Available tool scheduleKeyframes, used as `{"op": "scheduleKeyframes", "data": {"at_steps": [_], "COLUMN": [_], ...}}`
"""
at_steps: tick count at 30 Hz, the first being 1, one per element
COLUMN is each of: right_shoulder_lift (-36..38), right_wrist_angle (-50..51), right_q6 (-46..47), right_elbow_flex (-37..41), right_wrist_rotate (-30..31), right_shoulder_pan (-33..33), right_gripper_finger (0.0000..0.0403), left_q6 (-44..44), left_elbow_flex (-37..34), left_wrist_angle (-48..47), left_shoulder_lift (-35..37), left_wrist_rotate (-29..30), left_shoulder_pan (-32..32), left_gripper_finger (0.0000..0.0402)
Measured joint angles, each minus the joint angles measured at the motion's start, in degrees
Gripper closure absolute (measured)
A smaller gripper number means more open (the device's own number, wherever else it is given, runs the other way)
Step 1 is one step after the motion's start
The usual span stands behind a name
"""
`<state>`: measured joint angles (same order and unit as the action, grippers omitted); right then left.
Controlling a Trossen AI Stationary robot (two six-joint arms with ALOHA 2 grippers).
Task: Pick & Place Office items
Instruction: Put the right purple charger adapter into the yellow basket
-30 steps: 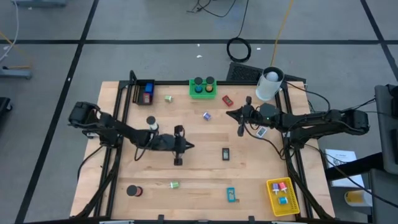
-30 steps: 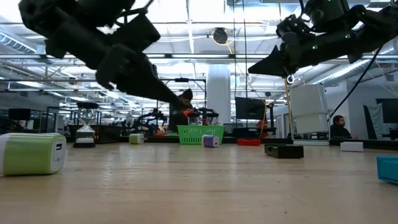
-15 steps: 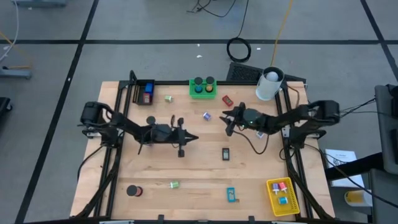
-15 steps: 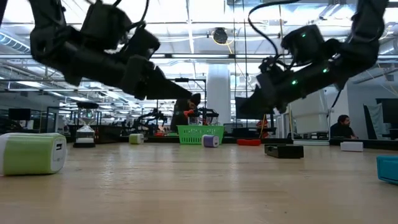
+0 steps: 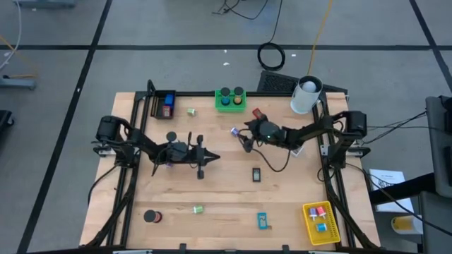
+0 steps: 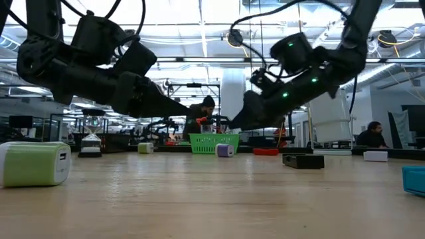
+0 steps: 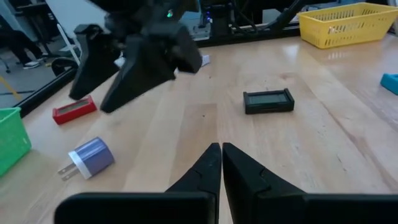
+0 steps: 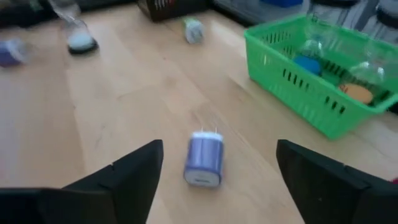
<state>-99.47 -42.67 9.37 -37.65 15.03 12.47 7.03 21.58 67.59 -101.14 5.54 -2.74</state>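
Fingers on my right gripper [image 8: 217, 171] spread wide, empty, purple plug [image 8: 203, 158] just ahead on desk [image 5: 226, 197]. Left gripper [image 7: 221, 163] fingers closed, empty, mid-desk.

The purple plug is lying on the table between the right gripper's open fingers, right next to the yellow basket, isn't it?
Nearly. The purple plug does lie ahead of the right gripper, fingers open, but the basket beside it is the green basket, not yellow. The right wrist view shows it.
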Motion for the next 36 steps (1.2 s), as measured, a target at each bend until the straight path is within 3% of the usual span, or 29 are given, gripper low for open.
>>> {"op": "scheduleKeyframes", "data": {"at_steps": [8, 16, 22, 31, 36], "right_shoulder_lift": [-6.19, -9.59, -11.64, -11.57, -8.54], "right_wrist_angle": [5.76, 7.81, 7.74, 8.87, 13.46], "right_q6": [-1.41, 0.43, 0.18, -1.47, -1.72], "right_elbow_flex": [-7.35, -9.62, -10.77, -10.73, -10.68], "right_wrist_rotate": [1.15, -0.16, -1.65, -1.4, -1.51], "right_shoulder_pan": [0.5, 1.4, 1.4, 1.4, 1.04], "right_gripper_finger": [0.0074, 0.0096, 0.0143, 0.0275, 0.0277], "left_q6": [0.12, -0.12, -0.17, -0.24, -0.23], "left_elbow_flex": [0.0, 0.0, 0.02, 0.02, 0.02], "left_wrist_angle": [-0.04, -0.28, -0.45, -0.61, -0.63], "left_shoulder_lift": [0.0, 0.0, 0.0, 0.02, 0.02], "left_wrist_rotate": [0.0, 0.02, 0.02, 0.02, 0.0], "left_shoulder_pan": [0.0, 0.02, 0.04, 0.04, 0.0], "left_gripper_finger": [0.0393, 0.0378, 0.0398, 0.0379, 0.0397]}}
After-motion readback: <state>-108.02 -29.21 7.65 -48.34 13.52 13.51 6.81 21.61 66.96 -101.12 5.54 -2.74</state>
